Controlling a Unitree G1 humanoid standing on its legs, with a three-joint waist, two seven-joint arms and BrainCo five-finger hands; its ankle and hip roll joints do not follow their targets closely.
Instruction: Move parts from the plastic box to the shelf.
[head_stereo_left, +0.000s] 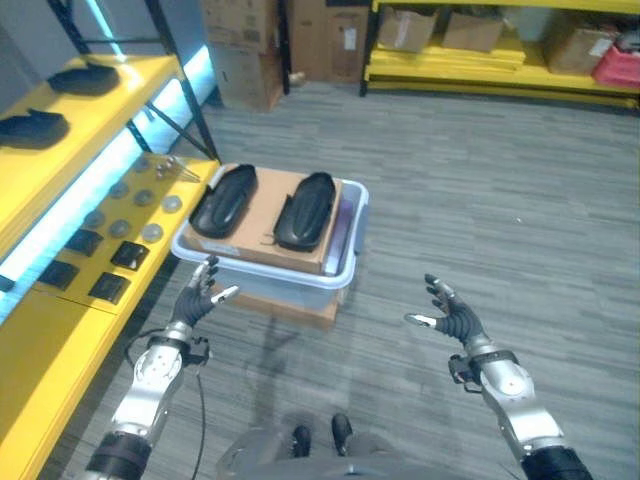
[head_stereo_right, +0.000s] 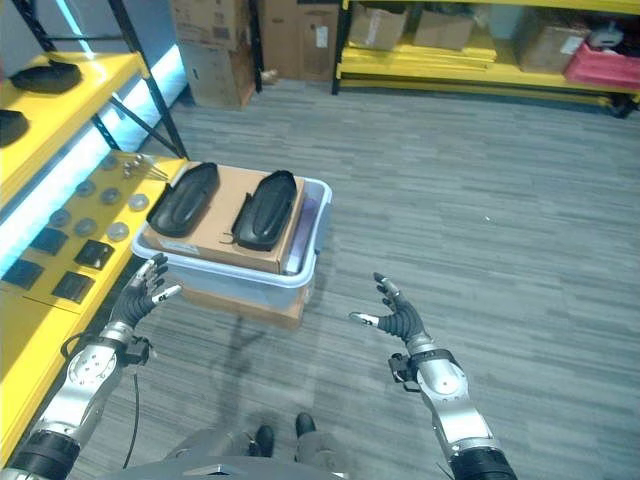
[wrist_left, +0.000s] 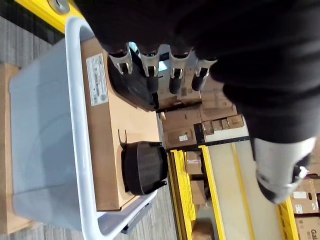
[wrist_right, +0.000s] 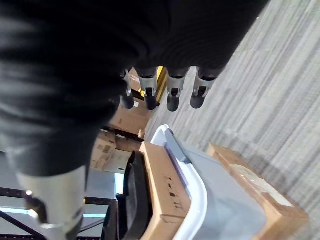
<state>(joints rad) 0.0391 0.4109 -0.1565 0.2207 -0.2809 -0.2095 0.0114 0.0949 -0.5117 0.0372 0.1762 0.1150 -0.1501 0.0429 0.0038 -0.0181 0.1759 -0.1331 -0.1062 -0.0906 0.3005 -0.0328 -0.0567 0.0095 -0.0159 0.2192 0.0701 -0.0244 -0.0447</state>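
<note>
A pale plastic box (head_stereo_left: 340, 272) sits on a flat cardboard piece on the floor. A brown cardboard box (head_stereo_left: 262, 228) lies in it, carrying two black elongated parts (head_stereo_left: 224, 199) (head_stereo_left: 306, 210) side by side. My left hand (head_stereo_left: 201, 292) is open, empty, just in front of the box's near left corner. My right hand (head_stereo_left: 449, 314) is open and empty over the carpet, to the right of the box. The yellow shelf (head_stereo_left: 60, 330) stands on the left; two similar black parts (head_stereo_left: 32, 129) lie on its upper level. In the left wrist view the box rim (wrist_left: 75, 115) and both parts (wrist_left: 144, 167) show.
Small black square pieces (head_stereo_left: 128, 255) and round metal discs (head_stereo_left: 151, 232) lie on the lower shelf level. Cardboard boxes (head_stereo_left: 243, 50) stand at the back, beside a second yellow rack (head_stereo_left: 500, 70). Grey carpet (head_stereo_left: 500, 220) stretches to the right of the box.
</note>
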